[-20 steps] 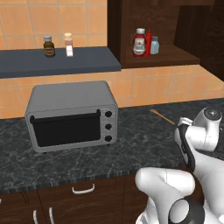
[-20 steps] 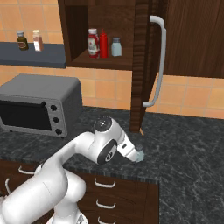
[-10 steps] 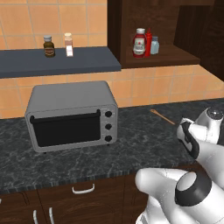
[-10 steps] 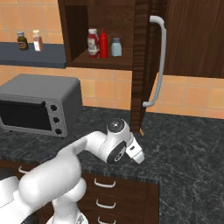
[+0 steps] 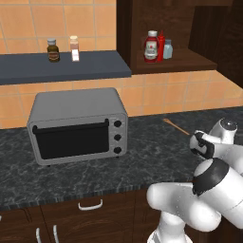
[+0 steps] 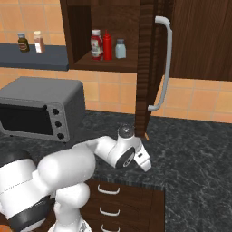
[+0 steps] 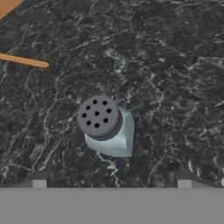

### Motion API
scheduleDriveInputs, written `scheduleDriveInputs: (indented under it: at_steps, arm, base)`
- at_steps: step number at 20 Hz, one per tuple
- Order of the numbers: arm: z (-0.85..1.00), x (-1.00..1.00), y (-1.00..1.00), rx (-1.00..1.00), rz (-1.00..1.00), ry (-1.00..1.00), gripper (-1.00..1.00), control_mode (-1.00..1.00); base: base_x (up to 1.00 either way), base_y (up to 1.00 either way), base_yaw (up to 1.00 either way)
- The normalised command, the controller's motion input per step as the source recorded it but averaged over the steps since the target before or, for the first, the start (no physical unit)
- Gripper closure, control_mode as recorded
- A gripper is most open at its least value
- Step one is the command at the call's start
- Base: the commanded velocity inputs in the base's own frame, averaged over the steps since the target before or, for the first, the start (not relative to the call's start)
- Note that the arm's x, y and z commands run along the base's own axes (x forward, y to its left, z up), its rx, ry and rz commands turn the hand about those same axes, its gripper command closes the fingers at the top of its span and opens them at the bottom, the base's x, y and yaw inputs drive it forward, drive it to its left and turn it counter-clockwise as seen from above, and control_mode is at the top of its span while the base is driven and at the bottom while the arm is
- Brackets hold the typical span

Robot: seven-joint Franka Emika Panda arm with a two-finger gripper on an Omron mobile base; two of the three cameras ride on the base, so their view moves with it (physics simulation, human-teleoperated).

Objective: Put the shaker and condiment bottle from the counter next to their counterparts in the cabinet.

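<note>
The shaker (image 7: 107,127) stands upright on the dark marbled counter (image 7: 175,65), its round grey perforated top seen from above. My gripper (image 7: 111,183) hangs straight over it, open, with a dark fingertip (image 7: 39,182) on either side and nothing between them. In the right base view the hand (image 6: 143,161) points down at the counter top. The condiment bottle (image 5: 151,46) with its white label stands on the cabinet shelf (image 5: 190,59). Right of it are the slim all-red bottle (image 5: 161,45) and the counterpart shaker (image 5: 168,49).
A grey toaster oven (image 5: 76,126) sits on the counter to the left. A thin wooden stick (image 5: 176,126) lies behind the hand. The cabinet door (image 6: 156,63) stands open with its curved handle outward. A brown jar (image 5: 53,50) and a tall shaker (image 5: 74,48) stand on the wall shelf.
The arm's elbow has swung around and come closer to the cameras. The hand has stayed over nearly the same spot of counter, still open.
</note>
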Motion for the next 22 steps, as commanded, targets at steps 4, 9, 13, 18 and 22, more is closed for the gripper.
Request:
scheduleDriveInputs:
  at_steps: [4,9,13,18,22]
  arm:
    - [-0.28,0.2,-0.09,0.04,-0.02,0.03,-1.0,-1.0]
    - [-0.31,0.18,-0.13,0.05,-0.01,0.02,-1.0,-1.0]
    - [-0.36,0.16,-0.08,0.01,-0.02,0.02,-1.0,-1.0]
    - [-0.34,0.23,0.0,0.0,-0.04,0.02,1.0,-1.0]
    - [-0.36,0.27,-0.05,0.01,-0.04,0.03,1.0,-1.0]
  base:
    - [0.0,0.0,0.0]
    - [0.0,0.0,0.0]
    - [0.0,0.0,0.0]
    - [0.0,0.0,0.0]
    - [0.0,0.0,0.0]
